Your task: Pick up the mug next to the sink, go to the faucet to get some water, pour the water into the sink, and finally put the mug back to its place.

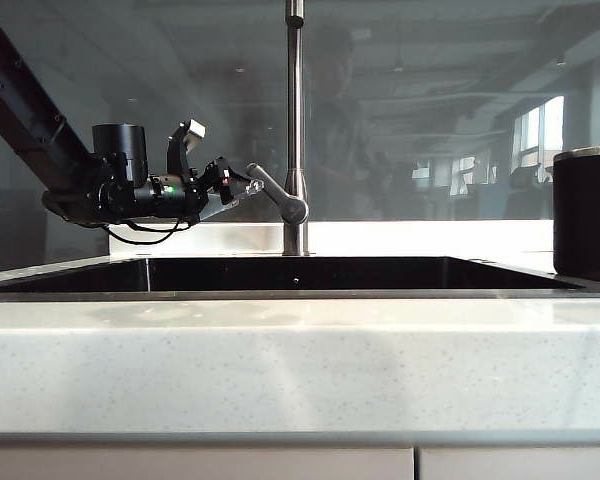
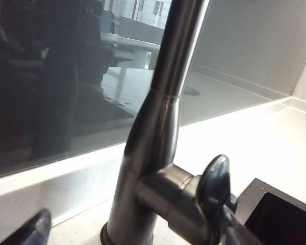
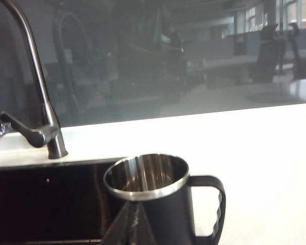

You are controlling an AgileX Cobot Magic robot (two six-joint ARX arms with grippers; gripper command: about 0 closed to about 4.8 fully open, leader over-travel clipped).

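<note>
1. Look at your left end effector (image 1: pixel 220 178). It hangs over the left end of the sink (image 1: pixel 300 275) with its jaws spread wide and nothing in them. It sits right beside the faucet (image 1: pixel 295 120) lever, likely so it can turn the water on.
2. The faucet stands at the middle of the sink's back edge. Its lever sticks out toward the left end effector.
3. Your right end effector (image 3: pixel 132 224) is shut tight, with nothing gripped, just in front of the mug (image 3: pixel 150 201).
4. The mug stands upright on the counter (image 1: pixel 300 360), at the sink's right edge. Nothing blocks it.
</note>
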